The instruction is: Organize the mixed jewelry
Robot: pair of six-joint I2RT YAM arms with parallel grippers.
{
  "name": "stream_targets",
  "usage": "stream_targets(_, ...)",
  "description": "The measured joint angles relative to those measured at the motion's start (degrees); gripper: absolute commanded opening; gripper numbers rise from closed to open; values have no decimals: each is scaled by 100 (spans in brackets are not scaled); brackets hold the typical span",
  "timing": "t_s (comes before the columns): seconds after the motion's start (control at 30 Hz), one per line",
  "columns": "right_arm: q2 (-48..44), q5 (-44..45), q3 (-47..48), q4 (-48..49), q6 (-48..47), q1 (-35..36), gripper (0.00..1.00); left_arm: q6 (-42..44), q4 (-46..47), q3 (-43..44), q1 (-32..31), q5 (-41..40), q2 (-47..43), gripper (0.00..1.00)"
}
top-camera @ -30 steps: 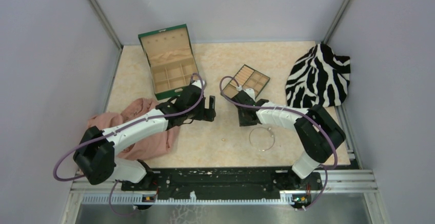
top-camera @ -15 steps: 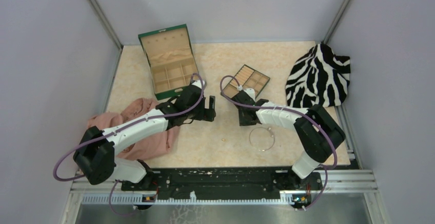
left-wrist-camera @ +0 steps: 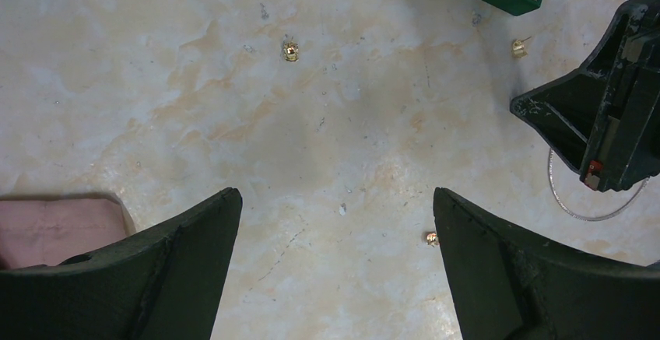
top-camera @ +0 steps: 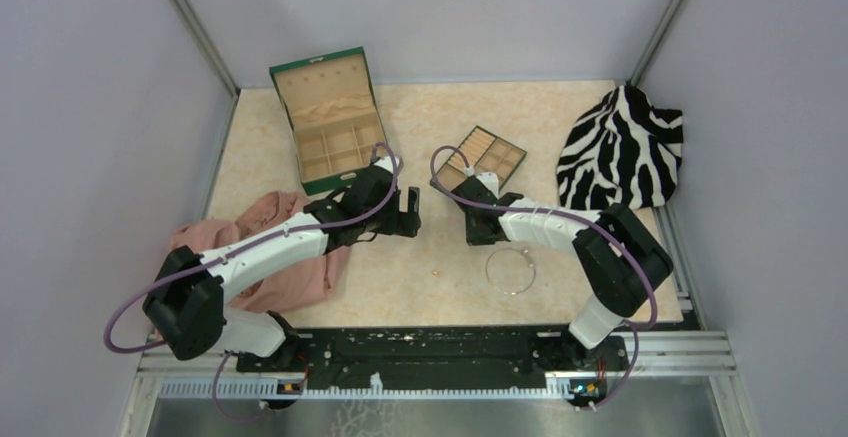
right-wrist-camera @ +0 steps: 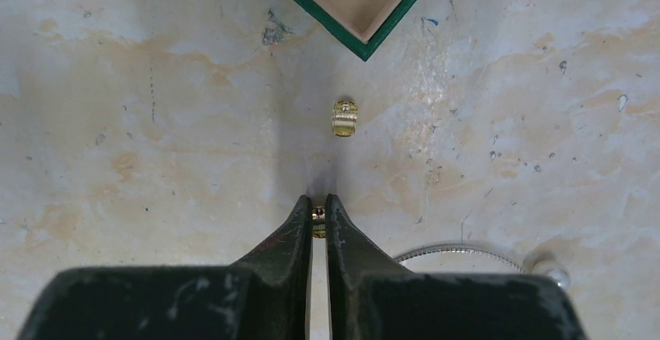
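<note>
Near the worktop's (top-camera: pixel 420 117) middle, off the tray's (right-wrist-camera: pixel 363 52) corner, the right gripper (right-wrist-camera: pixel 317 200) had just pressed its jaws together, pinching a gold piece (right-wrist-camera: pixel 318 223); another gold bead (right-wrist-camera: pixel 345 117) lay beyond; the wire hoop (top-camera: pixel 510 270) waited nearer the front edge; the left gripper (left-wrist-camera: pixel 335 196) hung spread, empty; sorting could probably proceed.

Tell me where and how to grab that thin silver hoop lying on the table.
Likely best by the wire itself, straight down from above, one finger inside the silver hoop and one outside. It lies flat on the table, so a sideways approach finds nothing to pinch. The right gripper beside it is shut on a tiny gold piece.
</note>
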Motion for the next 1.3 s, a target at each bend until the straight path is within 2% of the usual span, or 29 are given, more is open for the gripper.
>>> stream_targets(0.17,-87,-245,0,-153,9,-59,3,-2,0,0,0,0,11,99)
stream_targets(0.47,-1093,-1740,-42,9,173,-1134,3,-17,17,-59,0,0,13,99)
stream_targets(0.8,-1318,-3178,-400,522,560,-1698,3,-15,39,-122,0,-2,13,99)
stream_targets(1.3,-1456,-5250,-1257,2319,1749,-2828,3,9,79,-170,0,-4,13,99)
